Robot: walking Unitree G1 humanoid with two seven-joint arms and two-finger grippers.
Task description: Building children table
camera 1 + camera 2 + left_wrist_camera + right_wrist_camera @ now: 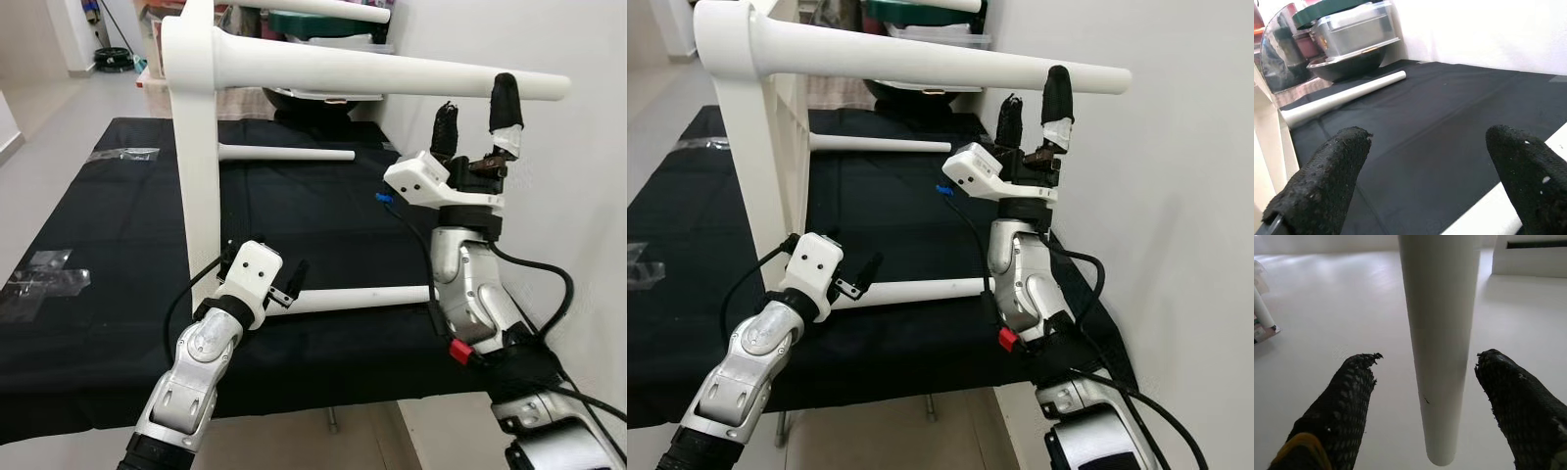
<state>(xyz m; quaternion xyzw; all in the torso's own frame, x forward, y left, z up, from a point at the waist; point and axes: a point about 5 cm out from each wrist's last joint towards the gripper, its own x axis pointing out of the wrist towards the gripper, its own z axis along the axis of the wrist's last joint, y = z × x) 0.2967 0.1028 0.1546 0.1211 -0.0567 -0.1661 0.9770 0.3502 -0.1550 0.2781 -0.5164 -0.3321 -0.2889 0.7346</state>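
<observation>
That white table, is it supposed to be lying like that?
It looks odd: the white table is tipped on its side on the black cloth, legs sticking out sideways. The right tool is open around the upper leg, the left tool by the lower leg.

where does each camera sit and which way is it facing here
Left eye view: on the head, looking down at the black-covered table, the white children table on its side; both silver arms show.
Right eye view: same scene; shares the upper leg.
Left wrist view: along the open left gripper, over the cloth toward a far leg.
Right wrist view: along the open right gripper, pointing up, straddling the upper leg.
</observation>
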